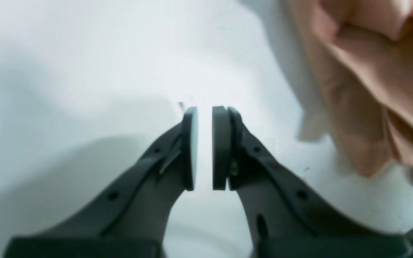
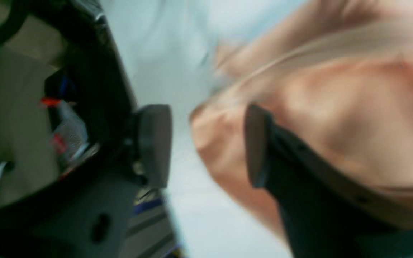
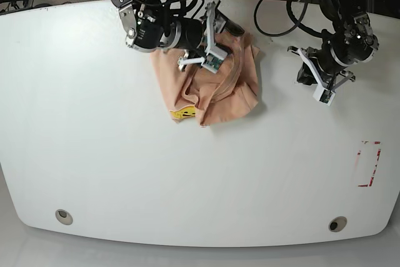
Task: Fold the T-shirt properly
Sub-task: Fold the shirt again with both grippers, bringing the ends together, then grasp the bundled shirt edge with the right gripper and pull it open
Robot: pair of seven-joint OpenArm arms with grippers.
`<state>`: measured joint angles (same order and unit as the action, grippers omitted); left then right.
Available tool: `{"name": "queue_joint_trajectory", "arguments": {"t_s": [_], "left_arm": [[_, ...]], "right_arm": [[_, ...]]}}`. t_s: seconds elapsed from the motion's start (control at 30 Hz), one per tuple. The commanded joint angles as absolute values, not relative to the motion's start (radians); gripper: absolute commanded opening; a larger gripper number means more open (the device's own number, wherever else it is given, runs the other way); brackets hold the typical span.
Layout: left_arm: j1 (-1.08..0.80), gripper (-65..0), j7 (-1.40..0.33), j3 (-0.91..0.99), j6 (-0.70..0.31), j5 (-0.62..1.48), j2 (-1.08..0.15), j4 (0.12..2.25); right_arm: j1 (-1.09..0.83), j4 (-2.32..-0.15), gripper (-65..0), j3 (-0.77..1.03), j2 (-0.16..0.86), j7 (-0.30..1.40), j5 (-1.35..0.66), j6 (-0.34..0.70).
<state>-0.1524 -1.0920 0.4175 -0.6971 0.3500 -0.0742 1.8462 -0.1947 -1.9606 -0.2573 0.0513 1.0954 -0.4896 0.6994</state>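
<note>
On the white table [image 3: 94, 154], crumpled T-shirt [image 3: 215, 95], no clear long axis, left end effector [image 1: 205, 148] nearly together, right end effector [image 2: 208, 147] apart.

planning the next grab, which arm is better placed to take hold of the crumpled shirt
Right. Its end effector is already above the bunched T-shirt, with its parted pads empty. The left end effector hovers over bare table, pads nearly together and empty, off to the shirt's side.

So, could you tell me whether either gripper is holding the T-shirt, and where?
Left gripper holds nothing. Right gripper is open above the T-shirt, also holding nothing.
</note>
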Motion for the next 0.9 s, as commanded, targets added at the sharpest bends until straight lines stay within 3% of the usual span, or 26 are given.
{"name": "queue_joint_trajectory", "arguments": {"t_s": [0.0,0.1,0.2,0.37,0.67,0.77,0.87], "left_arm": [[-0.14,-60.0,-1.073,0.432,-0.698,0.364,-0.119,1.867],[-0.137,-60.0,-1.073,0.432,-0.698,0.364,-0.134,1.863],[-0.147,-60.0,-1.073,0.435,-0.698,0.366,-0.136,1.876],[-0.139,-60.0,-1.073,0.46,-0.698,0.364,-0.163,1.863],[-0.148,-60.0,-1.073,0.46,-0.698,0.364,-0.165,1.854],[-0.157,-60.0,-1.073,0.46,-0.698,0.364,-0.165,1.851],[-0.162,-60.0,-1.073,0.456,-0.698,0.364,-0.16,1.851]], "right_arm": [[-0.147,-1.969,-46.1,-0.271,0.007,1.07,-0.493,0.698],[-0.079,-1.925,-52.2,-0.283,0.004,1.07,-0.478,0.698],[-0.068,-1.94,-50.1,-0.274,0.002,1.07,-0.501,0.698],[-0.039,-1.929,-40.1,-0.122,0.005,1.067,-0.539,0.698],[0.019,-1.844,-10.6,0.035,0.065,1.061,-0.636,0.698],[0.031,-1.816,-5.1,0.047,0.059,1.061,-0.634,0.698],[0.074,-1.75,-5.2,0.042,0.058,1.053,-0.634,0.698]]}}
